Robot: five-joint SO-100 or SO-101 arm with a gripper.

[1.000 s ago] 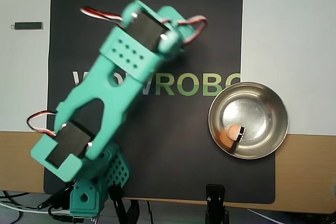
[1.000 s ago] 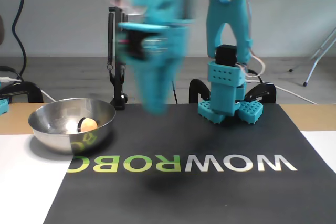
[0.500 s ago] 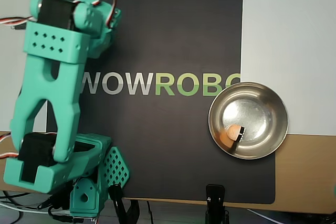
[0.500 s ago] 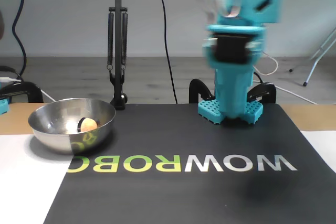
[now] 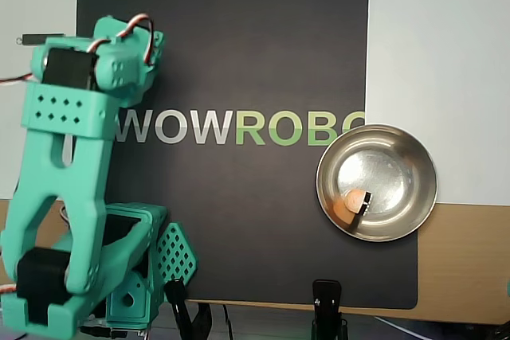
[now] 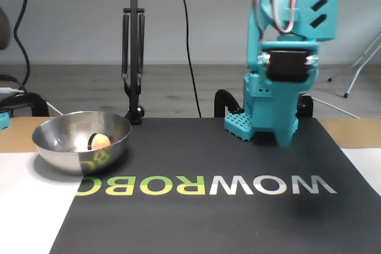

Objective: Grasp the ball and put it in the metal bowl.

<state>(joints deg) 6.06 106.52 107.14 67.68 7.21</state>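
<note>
The peach-orange ball (image 5: 347, 205) lies inside the metal bowl (image 5: 414, 166), low on its left side in the overhead view, with a small dark patch beside it. In the fixed view the ball (image 6: 101, 141) shows over the rim of the bowl (image 6: 53, 144). The teal arm reaches forward from its base, far from the bowl. My gripper (image 5: 178, 255) hangs above the mat, out in front of the base. It also shows in the fixed view (image 6: 238, 125). No gap shows between the jaws, and it holds nothing.
A black mat with WOWROBO lettering (image 5: 239, 127) covers the middle of the table. White sheets lie at its sides. A black lamp clamp (image 6: 134, 93) stands at the table's back edge behind the bowl. Cables hang behind the table.
</note>
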